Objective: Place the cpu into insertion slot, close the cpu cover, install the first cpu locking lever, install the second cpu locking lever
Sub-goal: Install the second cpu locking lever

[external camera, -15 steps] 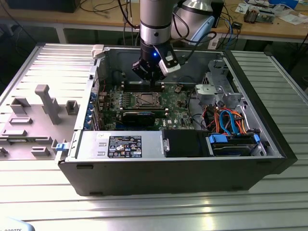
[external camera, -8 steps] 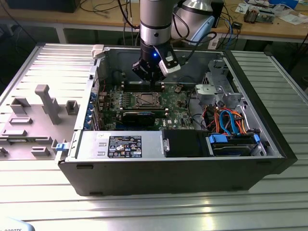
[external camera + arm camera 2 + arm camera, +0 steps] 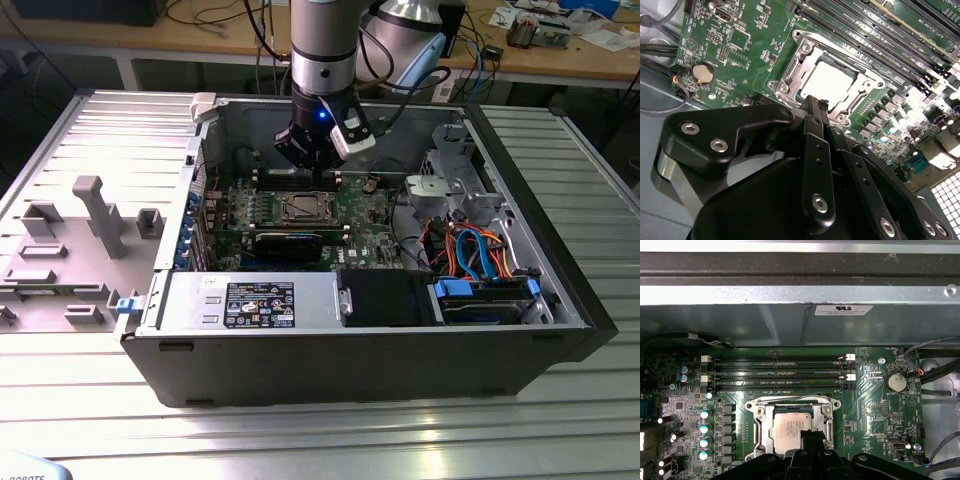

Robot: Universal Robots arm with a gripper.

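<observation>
Exterior view looks down from afar; both wrist views closely share the insertion slot

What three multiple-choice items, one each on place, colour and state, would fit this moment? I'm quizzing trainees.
1. Where is the cpu?
A. in the insertion slot
B. on the memory slots
C. on the drive bay

2. What colour is the motherboard?
A. blue
B. green
C. red

3. How is the cpu cover positioned?
A. standing upright
B. taken off
C. lying down over the cpu's edges

Answers:
1. A, its pale face sits inside the socket's metal rim.
2. B, the board around the socket is green.
3. C, the silvery frame lies flat around the chip.
</observation>
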